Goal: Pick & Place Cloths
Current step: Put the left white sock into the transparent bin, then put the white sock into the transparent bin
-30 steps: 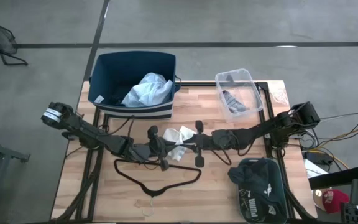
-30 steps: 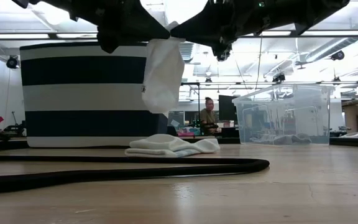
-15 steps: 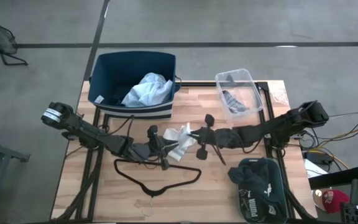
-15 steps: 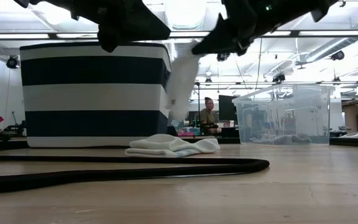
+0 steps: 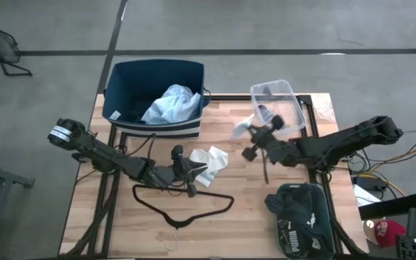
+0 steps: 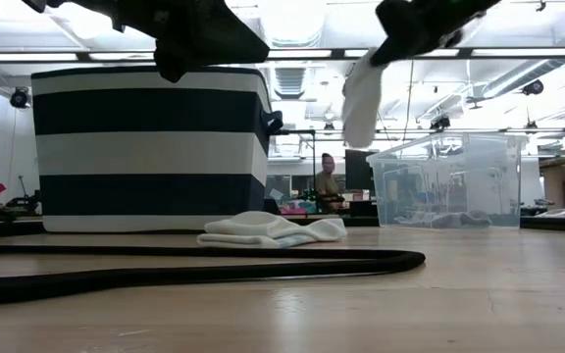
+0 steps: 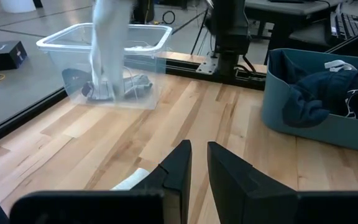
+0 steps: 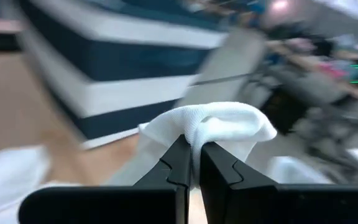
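My right gripper (image 5: pixel 253 135) is shut on a small white piece (image 5: pixel 242 128) and holds it in the air near the clear plastic box (image 5: pixel 275 105). The piece hangs down in the low view (image 6: pixel 361 93). A second small white piece (image 5: pixel 209 160) lies flat on the table, and my left gripper (image 5: pixel 198 172) hovers slightly open and empty beside it. The navy striped bin (image 5: pixel 121 79) at the far left holds the pale-blue shirt (image 5: pixel 172 104). My right gripper pinches a fold of the small white piece (image 8: pixel 211 124) between its two fingers (image 8: pixel 180 163). The cloth bulges over the fingertips. In the low view the piece hangs slack below the gripper (image 6: pixel 392 44), lifted clear of the table.
A thin black wire hanger (image 5: pixel 183 206) lies near the front edge. A dark teal bin (image 5: pixel 302 217) sits at the front right, holding dark garments (image 7: pixel 316 93). The clear box holds a grey piece (image 5: pixel 273 118). A person sits in the room beyond (image 6: pixel 329 181).
My right gripper has gone toward the table's right and far edges, toward the clear box, turning as it went. It carried the small white piece away from my left gripper. The piece hangs clear of the table throughout. The other white piece has stayed on the table.
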